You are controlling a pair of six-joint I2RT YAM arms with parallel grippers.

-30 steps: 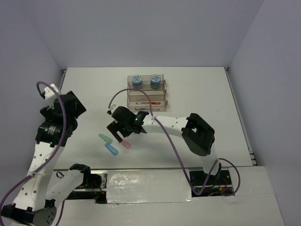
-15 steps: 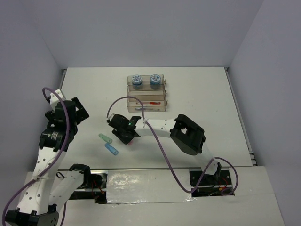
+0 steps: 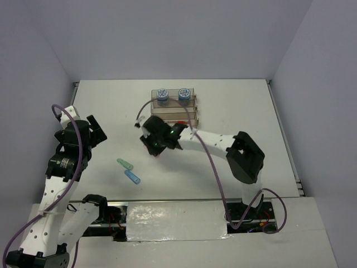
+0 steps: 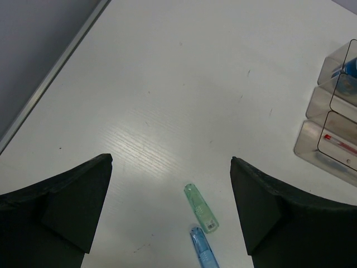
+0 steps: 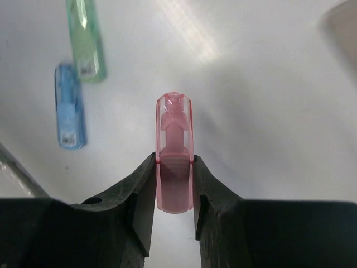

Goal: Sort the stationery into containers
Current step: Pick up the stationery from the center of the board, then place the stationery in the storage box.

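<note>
Transfer step: the right gripper (image 5: pixel 174 164), closed firmly on the pink capsule (image 5: pixel 174 128), holds it near the containers (image 3: pixel 189 114); next, align it over one of them and release.

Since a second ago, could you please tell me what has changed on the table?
The right pincer closed on the pink capsule, lifted it off the table and carried it toward the trays. The left arm shifted slightly. The green capsule, blue capsule and two blue rolls stayed put.
</note>
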